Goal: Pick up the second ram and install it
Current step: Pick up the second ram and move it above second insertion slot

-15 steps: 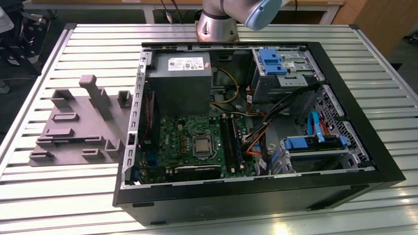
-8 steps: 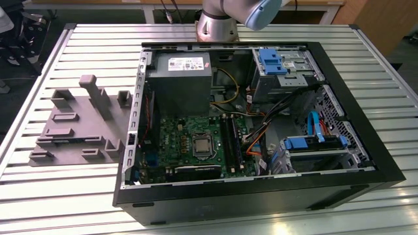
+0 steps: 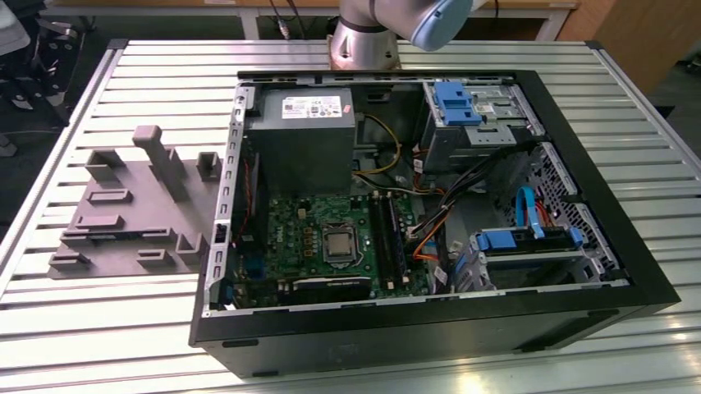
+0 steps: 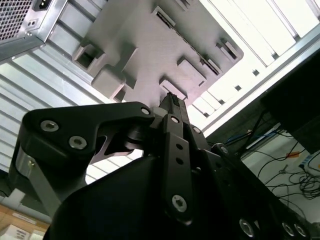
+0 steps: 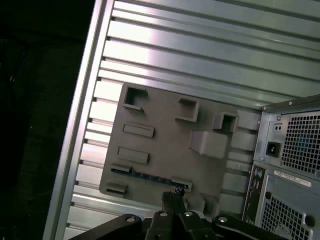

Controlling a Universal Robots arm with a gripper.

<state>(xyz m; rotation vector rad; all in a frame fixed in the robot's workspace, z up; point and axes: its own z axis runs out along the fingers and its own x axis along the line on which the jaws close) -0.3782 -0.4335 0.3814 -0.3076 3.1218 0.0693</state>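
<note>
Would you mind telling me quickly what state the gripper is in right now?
Gripper: closed, fingers together, holding nothing; the second ram lies in the grey holder.

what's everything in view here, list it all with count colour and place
ram: one, blue-green, lying in the holder
holder: one, grey, on the table, to the exterior view's left of the case
case: one, black, open, on the table
motherboard: one, green, inside the case
power supply: one, grey, inside the case
table: one, silver, slatted, under everything
arm: one, grey with a blue cap, base behind the case
end effector: one, black, over the holder near the ram
</note>
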